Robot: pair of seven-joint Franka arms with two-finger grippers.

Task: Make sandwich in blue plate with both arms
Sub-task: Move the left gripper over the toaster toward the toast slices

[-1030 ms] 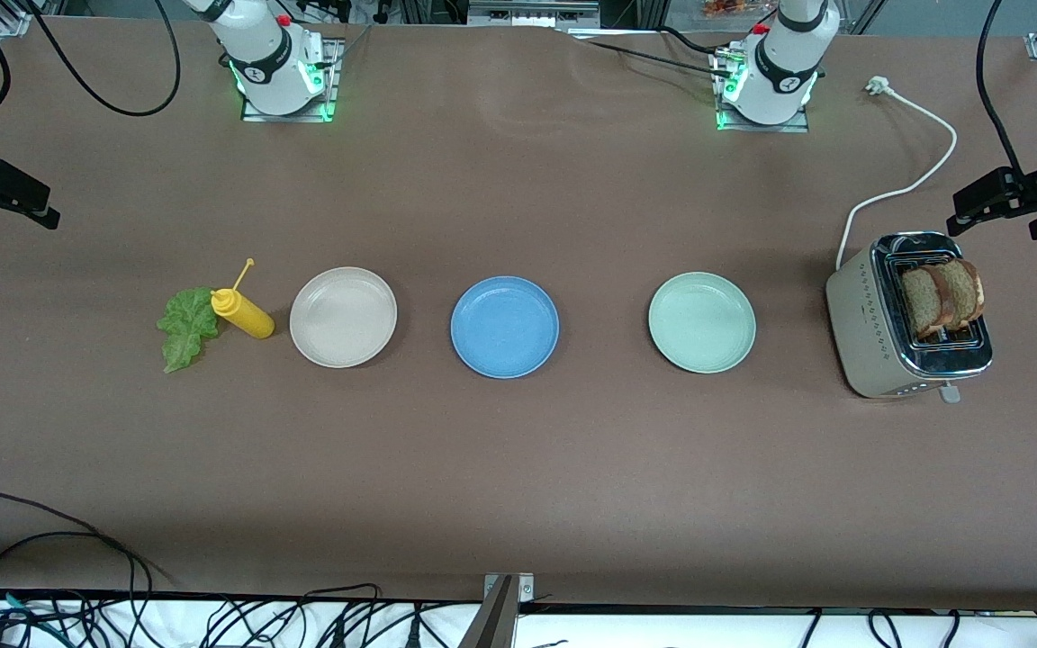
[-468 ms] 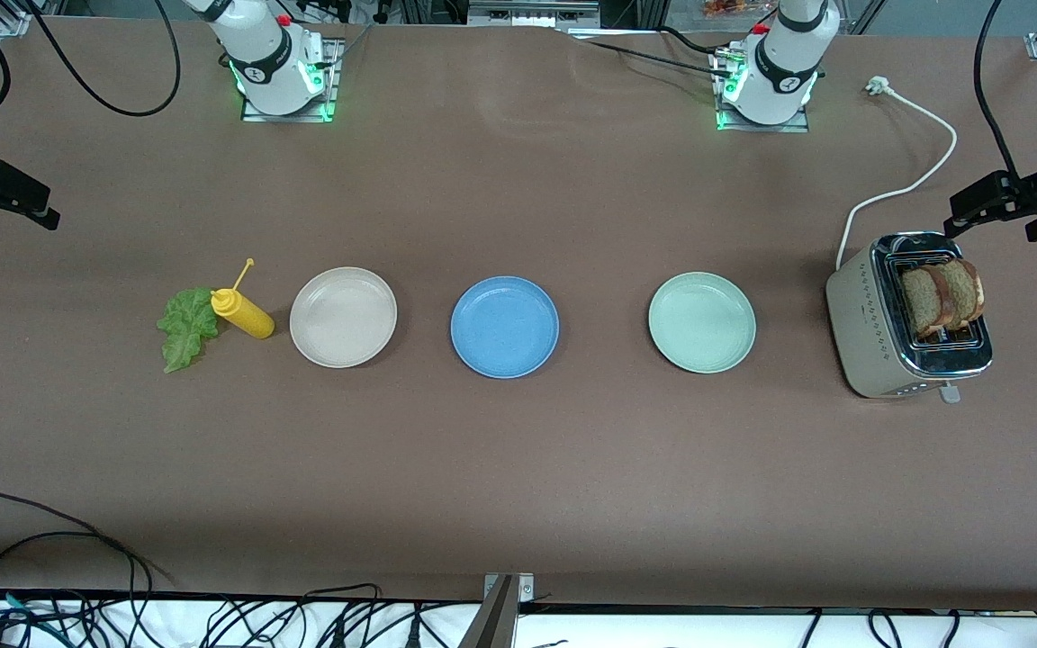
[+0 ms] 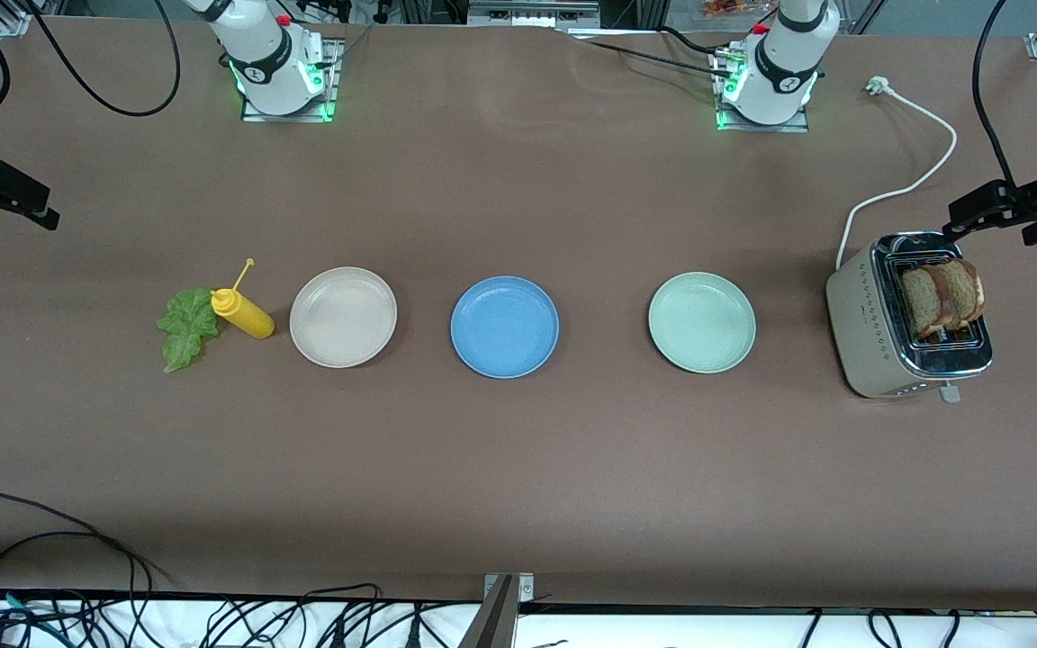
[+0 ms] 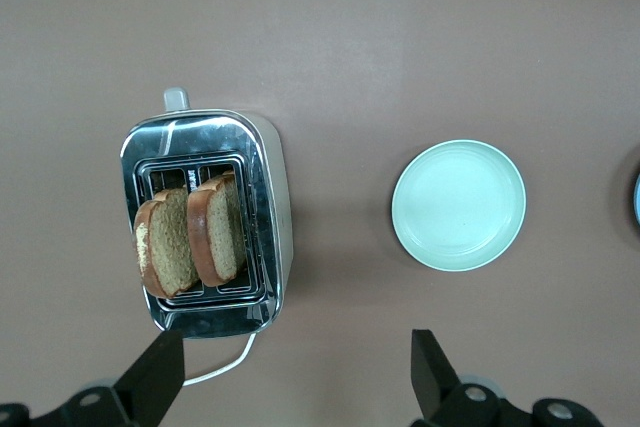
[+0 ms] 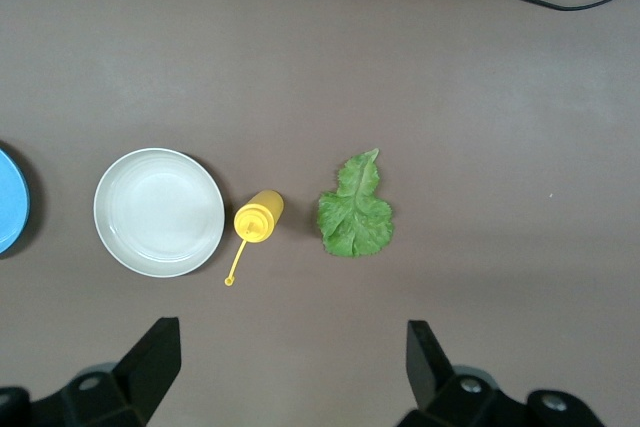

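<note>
Three plates line my worktop (image 3: 518, 468): beige (image 3: 343, 317), blue plate (image 3: 504, 326) mid-row, green (image 3: 701, 322). Two bread slices (image 4: 190, 240) stand in one toaster (image 3: 906, 315). Both my pincers, left (image 4: 295, 372) and right (image 5: 290, 362), hang released; no writing legible.

Three plates in a row — the blue plate (image 3: 504, 326) between two others (image 3: 343, 317) (image 3: 701, 322); toaster (image 3: 906, 315) (two bread slices (image 3: 940, 295) in its slots) toward the left arm's end.

white arms (image 3: 262, 45), black joints
</note>
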